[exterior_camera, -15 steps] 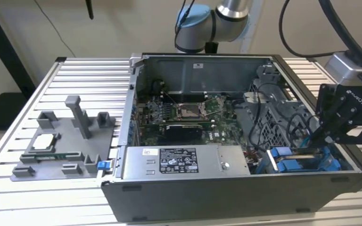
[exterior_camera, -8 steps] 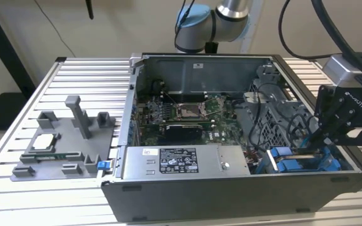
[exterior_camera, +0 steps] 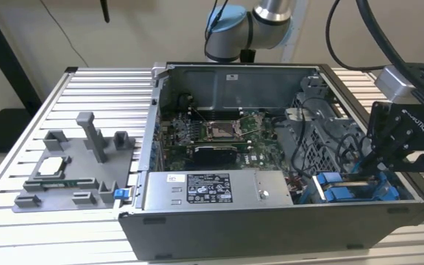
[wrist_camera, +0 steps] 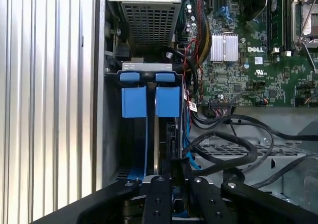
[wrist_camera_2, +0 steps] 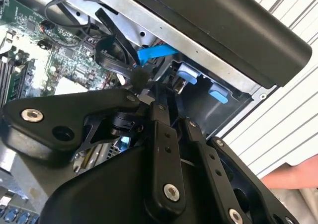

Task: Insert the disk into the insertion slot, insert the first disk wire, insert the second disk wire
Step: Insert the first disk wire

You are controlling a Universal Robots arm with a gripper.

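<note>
My end effector [exterior_camera: 379, 165] hangs low over one corner of the open computer case [exterior_camera: 271, 226] on the counter [exterior_camera: 94, 88]. It is clenched on the black plug [wrist_camera_2: 140, 77] of a blue wire [wrist_camera_2: 156, 52]. The disk [wrist_camera: 134, 102], in its blue frame, stands already inside the insertion slot [wrist_camera: 115, 134], near this plug.

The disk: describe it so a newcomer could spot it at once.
Find the open computer case; along its near wall lies a grey power-supply box with a black label. Just to the exterior view's right of that box sits the disk, set apart from the grey metal around it by its bright blue plastic carrier.
</note>
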